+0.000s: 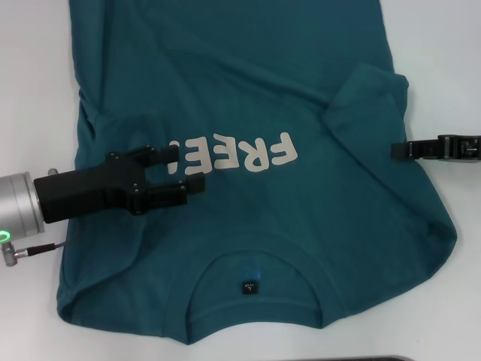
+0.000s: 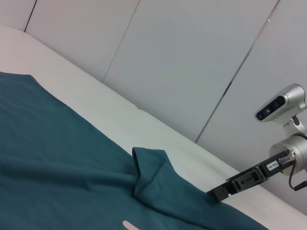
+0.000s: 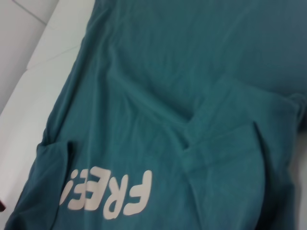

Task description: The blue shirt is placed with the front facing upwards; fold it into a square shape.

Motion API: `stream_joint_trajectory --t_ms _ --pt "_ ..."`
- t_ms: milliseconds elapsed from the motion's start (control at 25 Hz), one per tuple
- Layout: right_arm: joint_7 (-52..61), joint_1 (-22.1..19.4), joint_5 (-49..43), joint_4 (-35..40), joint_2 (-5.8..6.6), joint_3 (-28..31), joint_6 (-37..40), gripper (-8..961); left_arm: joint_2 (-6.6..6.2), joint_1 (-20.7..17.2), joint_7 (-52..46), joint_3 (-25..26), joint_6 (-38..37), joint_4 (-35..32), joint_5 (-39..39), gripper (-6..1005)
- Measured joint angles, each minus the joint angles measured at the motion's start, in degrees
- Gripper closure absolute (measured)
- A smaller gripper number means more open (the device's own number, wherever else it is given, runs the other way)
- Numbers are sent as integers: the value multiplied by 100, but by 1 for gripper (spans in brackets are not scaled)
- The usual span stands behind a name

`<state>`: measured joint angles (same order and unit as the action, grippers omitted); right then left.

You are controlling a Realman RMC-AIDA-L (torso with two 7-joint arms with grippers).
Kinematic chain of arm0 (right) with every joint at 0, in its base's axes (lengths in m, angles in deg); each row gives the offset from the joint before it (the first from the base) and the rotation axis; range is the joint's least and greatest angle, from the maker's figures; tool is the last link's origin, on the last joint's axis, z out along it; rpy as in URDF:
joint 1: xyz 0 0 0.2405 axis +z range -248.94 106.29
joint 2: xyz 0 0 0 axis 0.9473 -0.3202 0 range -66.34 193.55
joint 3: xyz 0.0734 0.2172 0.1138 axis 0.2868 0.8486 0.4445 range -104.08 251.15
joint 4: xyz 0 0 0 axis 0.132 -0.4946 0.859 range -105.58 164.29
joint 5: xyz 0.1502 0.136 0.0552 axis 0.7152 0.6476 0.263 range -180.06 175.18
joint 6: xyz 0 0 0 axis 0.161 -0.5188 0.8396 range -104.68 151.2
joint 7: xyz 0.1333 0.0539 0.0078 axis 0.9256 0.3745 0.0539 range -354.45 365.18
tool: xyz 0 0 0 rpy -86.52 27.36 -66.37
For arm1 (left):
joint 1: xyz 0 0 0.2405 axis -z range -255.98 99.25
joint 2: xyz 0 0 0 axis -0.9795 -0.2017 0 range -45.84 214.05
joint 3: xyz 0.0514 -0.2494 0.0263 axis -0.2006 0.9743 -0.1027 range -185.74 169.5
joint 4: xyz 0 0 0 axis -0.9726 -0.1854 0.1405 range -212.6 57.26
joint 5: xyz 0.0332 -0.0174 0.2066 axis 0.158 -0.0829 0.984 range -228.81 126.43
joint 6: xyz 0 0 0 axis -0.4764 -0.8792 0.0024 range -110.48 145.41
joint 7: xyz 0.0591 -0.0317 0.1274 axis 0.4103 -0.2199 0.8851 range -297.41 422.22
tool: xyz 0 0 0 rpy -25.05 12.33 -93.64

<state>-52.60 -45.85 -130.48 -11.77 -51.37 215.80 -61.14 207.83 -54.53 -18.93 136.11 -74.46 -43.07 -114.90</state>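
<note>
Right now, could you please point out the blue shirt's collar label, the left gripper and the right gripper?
collar label (image 1: 249, 286), head view, centre of the small dark tag.
left gripper (image 1: 188, 167), head view, midway between fingertips.
right gripper (image 1: 400, 150), head view, its dark tip at the shirt's edge.

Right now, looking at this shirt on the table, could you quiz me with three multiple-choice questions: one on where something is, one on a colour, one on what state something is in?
1. Where is the left gripper?
A. Over the shirt, beside the lettering
B. Off the table
C. On the collar

2. What colour are the "FREE!" letters on the blue shirt?
A. Black
B. Cream
C. Red

3. How does the right-hand sleeve lie?
A. Spread flat outwards
B. Rolled into a tube
C. Folded in over the body of the shirt

Answers: 1 A, the head view shows its open fingers above the cloth at the end of the word. 2 B, the letters are pale cream against teal. 3 C, the sleeve lies doubled onto the shirt, with the right gripper at the shirt's edge beside it.
</note>
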Motion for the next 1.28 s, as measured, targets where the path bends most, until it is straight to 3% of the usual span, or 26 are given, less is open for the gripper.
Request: stream_joint_trajectory --t_ms 400,840,960,1280 --pt "-223 168 14 -9 -60 -34 -431 797 2 10 -4 0 0 0 0 123" --pt "-167 423 5 87 -84 -677 -590 942 2 16 -5 0 19 13 -1 121" --pt "-165 463 45 91 -87 -666 -668 845 2 16 1 -1 27 17 -2 121" --pt "-324 336 550 60 -5 -418 -708 472 1 6 -2 6 35 29 -17 122"
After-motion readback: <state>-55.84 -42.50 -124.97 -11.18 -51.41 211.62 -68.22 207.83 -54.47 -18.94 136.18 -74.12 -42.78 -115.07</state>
